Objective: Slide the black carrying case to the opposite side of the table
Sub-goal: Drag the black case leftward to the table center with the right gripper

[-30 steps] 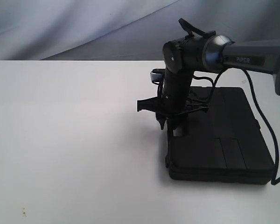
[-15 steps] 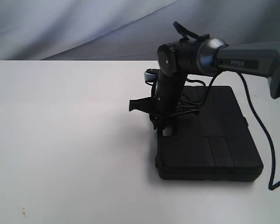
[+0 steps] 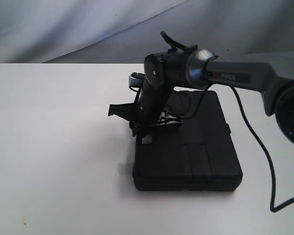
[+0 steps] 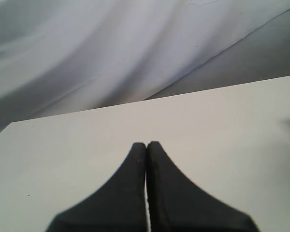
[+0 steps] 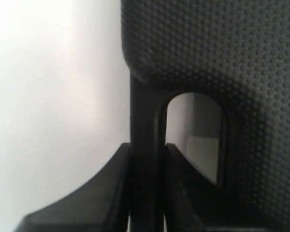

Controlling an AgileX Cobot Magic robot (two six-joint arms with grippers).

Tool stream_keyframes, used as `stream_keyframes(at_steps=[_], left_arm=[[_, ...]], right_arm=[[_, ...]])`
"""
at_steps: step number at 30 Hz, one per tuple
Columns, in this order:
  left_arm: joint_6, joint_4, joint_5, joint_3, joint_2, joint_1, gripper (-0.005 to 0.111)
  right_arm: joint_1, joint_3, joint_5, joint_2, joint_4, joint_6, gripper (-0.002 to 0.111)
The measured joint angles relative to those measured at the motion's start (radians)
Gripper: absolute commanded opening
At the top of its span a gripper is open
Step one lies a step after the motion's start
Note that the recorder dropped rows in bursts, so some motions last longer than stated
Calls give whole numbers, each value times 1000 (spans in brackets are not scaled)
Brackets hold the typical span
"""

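The black carrying case (image 3: 191, 147) lies flat on the white table (image 3: 54, 147), right of the middle in the exterior view. My right gripper (image 3: 143, 137) points down at the case's left edge and is shut on the case's handle (image 5: 146, 121), one finger on each side of the bar. The dimpled case shell (image 5: 217, 53) fills only the right part of the right wrist view. My left gripper (image 4: 146, 145) is shut with nothing between its fingers, hovering over bare table; it does not show in the exterior view.
A grey cloth backdrop (image 3: 88, 29) hangs behind the table's far edge. The right arm's black cable (image 3: 259, 152) trails over the table at the right of the case. Bare tabletop stretches left of the case.
The right gripper has moved left with the handle in it, and the case has slid left across the table with it, turning slightly.
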Motion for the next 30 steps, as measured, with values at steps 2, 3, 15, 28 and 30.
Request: stream_keyframes(at_steps=[2,3,15,28,30], left_arm=[[0,0,0,0,0,0,0],[0,0,0,0,0,0,0],[0,0,0,0,0,0,0],[0,0,0,0,0,0,0],[0,0,0,0,0,0,0]], right_arm=[[12,-48,21,27,2,3,0],[20,-76,34,40,2,8,0],[36,-185,92,94,0,40,0],[41,-187,94,96,-27,45,11],[41,-187,94,96,-29,46,21]])
